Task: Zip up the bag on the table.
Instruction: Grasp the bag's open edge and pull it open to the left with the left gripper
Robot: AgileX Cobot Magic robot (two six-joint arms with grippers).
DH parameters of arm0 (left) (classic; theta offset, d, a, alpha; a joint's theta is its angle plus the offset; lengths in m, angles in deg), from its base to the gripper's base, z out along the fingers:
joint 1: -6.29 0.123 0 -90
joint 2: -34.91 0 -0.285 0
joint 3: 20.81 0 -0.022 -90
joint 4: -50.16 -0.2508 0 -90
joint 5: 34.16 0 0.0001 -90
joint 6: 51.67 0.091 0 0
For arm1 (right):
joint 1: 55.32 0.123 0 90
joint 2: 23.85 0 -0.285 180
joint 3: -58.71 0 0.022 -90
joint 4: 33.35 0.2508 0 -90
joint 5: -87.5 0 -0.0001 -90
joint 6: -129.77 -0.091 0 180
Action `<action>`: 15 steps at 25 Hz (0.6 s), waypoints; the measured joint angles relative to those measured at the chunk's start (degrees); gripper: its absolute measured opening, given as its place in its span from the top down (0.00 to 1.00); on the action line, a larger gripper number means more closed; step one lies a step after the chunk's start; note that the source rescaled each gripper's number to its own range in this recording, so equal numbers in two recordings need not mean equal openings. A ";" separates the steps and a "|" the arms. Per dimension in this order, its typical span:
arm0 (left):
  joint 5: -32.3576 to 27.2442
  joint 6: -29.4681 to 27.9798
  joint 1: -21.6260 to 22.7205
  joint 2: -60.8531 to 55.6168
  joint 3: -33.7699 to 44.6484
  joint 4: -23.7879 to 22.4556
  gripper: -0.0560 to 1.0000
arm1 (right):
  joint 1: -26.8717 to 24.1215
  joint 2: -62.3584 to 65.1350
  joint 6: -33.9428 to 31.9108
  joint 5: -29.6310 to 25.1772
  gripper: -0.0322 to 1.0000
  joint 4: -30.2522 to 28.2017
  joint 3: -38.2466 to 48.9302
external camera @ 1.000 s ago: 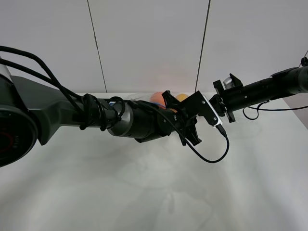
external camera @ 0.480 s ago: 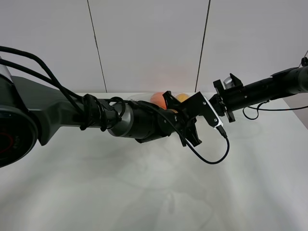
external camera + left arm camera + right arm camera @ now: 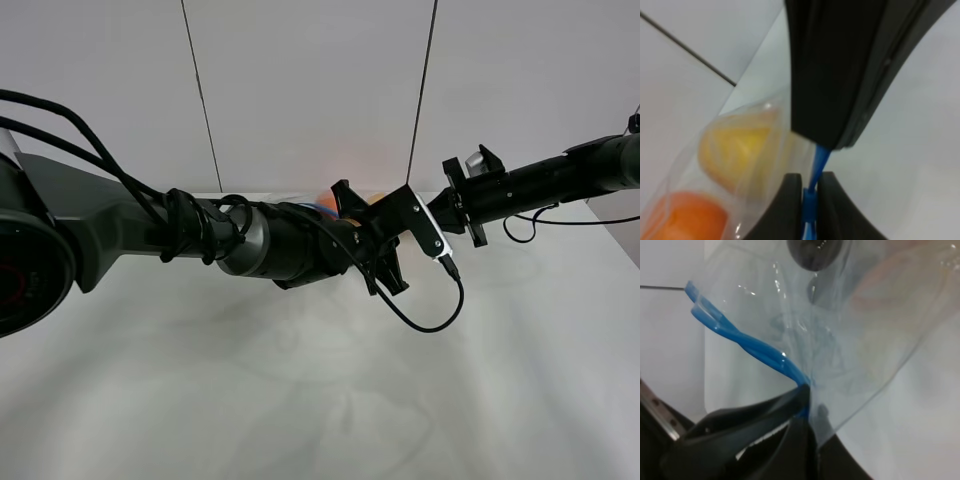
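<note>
- clear thin plastic zip bag [image 3: 865, 340], blue zip strip [image 3: 755, 347] along its edge: we judge it limp, slippery, sagging with a round orange [image 3: 685, 220] and yellow pear [image 3: 740, 145]; grip the stiffer strip.
- it is held between the arms near the white table [image 3: 300, 400]'s far edge.
- left gripper [image 3: 810, 200] and right gripper [image 3: 807, 405] each pinch that strip.

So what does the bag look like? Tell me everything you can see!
The bag is clear, shiny, crinkled plastic with a blue zip strip along one edge. The left gripper and the right gripper each pinch that strip. Beyond the left gripper its two blue tracks spread apart, so that stretch is unzipped. Through the plastic show a yellow fruit, an orange fruit and a dark round thing. In the high view the arms hide nearly all of it.
</note>
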 joint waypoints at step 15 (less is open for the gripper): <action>4.28 9.43 2.71 -0.05 -0.11 -0.40 0.95 | 0.04 0.25 -1.72 -0.12 0.96 -1.79 -4.33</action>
